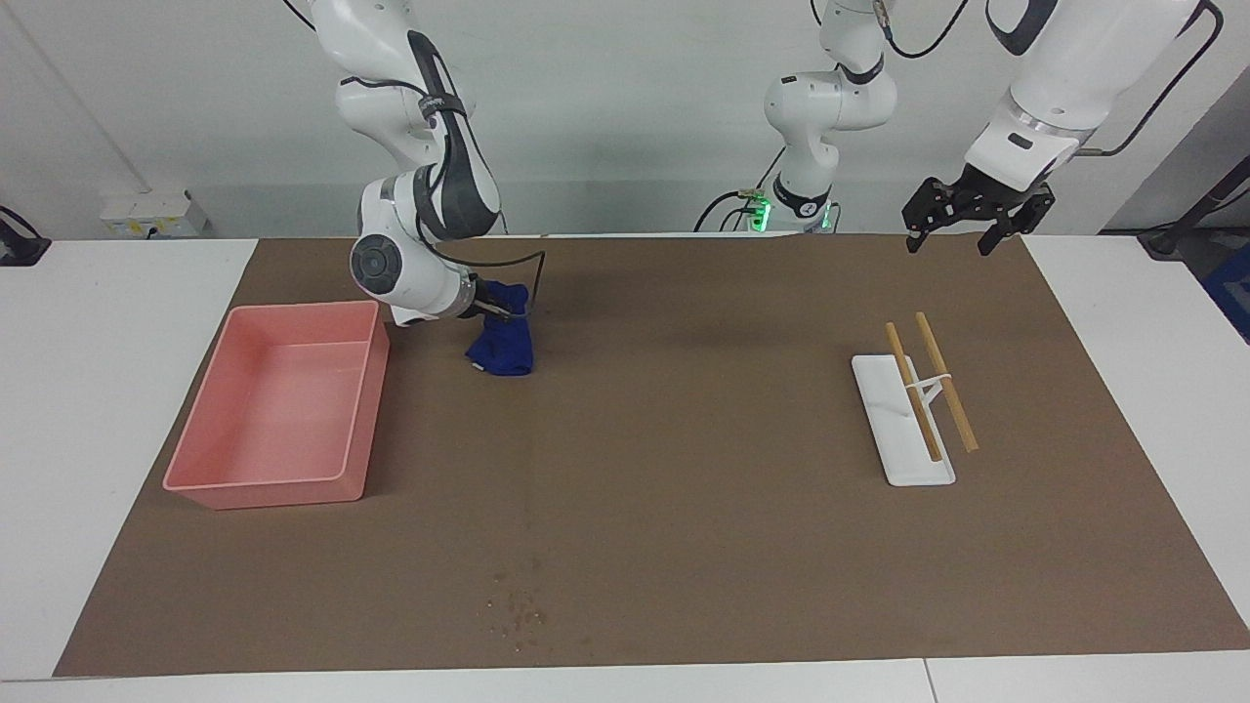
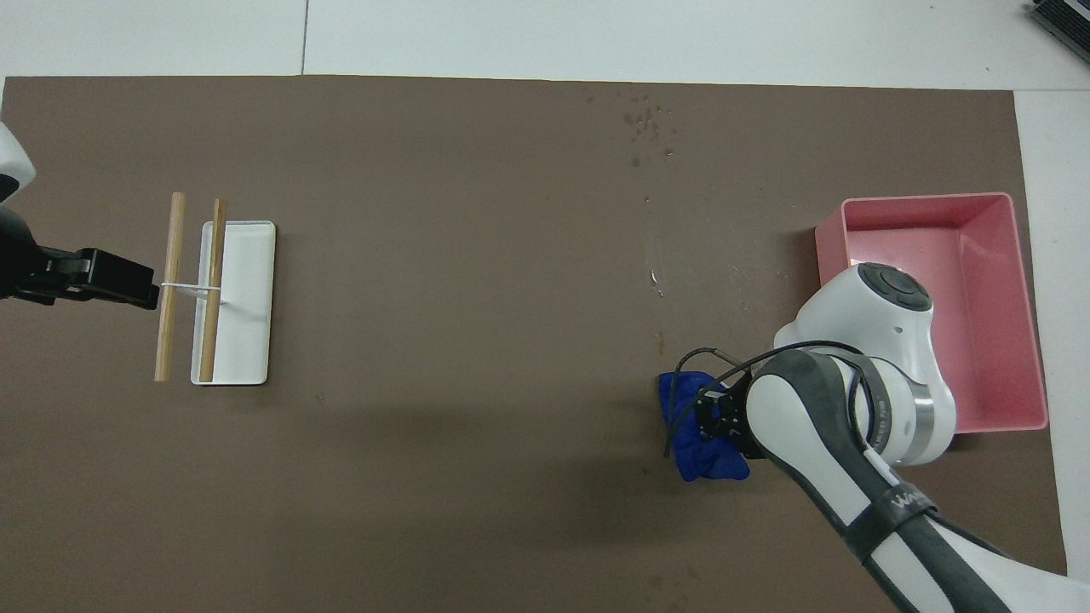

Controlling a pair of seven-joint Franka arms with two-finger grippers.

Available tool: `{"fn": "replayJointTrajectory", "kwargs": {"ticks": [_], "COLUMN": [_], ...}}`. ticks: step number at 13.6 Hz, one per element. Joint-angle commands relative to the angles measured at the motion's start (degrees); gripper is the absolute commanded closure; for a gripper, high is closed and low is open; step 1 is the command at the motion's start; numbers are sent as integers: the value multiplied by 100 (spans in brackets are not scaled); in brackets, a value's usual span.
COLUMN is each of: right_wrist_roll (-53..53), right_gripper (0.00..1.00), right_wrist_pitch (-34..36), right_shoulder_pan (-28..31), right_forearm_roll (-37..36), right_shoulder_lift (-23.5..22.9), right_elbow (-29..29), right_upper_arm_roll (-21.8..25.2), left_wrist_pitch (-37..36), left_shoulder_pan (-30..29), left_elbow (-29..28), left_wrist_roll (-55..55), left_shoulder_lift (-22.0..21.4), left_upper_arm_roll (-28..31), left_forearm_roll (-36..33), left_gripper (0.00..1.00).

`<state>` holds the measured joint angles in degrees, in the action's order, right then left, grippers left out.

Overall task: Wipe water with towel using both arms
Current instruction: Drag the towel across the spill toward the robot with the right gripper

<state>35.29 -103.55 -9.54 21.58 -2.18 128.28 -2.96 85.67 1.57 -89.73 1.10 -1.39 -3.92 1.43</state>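
The right tool [image 1: 500,310] pinches the blue towel [image 1: 502,347] on the surface beside the pink tray [image 1: 200,467]; the left tool [image 1: 965,216] waits open. Droplets [image 1: 518,613], apparently water, could go unwiped.

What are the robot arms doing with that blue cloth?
The right end effector is shut on the blue towel, which hangs down to the brown mat beside the pink tray. Water drops sit farther from the robots. The left end effector waits open in the air.
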Motion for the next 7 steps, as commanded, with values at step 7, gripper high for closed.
{"fn": "replayJointTrajectory", "kwargs": {"ticks": [7], "right_wrist_roll": [-49], "right_gripper": [100], "right_wrist_pitch": [1354], "right_shoulder_pan": [996], "right_forearm_roll": [-460], "right_shoulder_lift": [1053], "right_elbow": [-1356], "right_upper_arm_roll": [24], "left_wrist_pitch": [398], "left_shoulder_pan": [54], "left_elbow": [-537], "left_wrist_roll": [92], "left_shoulder_lift": [-353], "left_upper_arm_roll": [58], "left_forearm_roll": [-425], "left_gripper": [0]}}
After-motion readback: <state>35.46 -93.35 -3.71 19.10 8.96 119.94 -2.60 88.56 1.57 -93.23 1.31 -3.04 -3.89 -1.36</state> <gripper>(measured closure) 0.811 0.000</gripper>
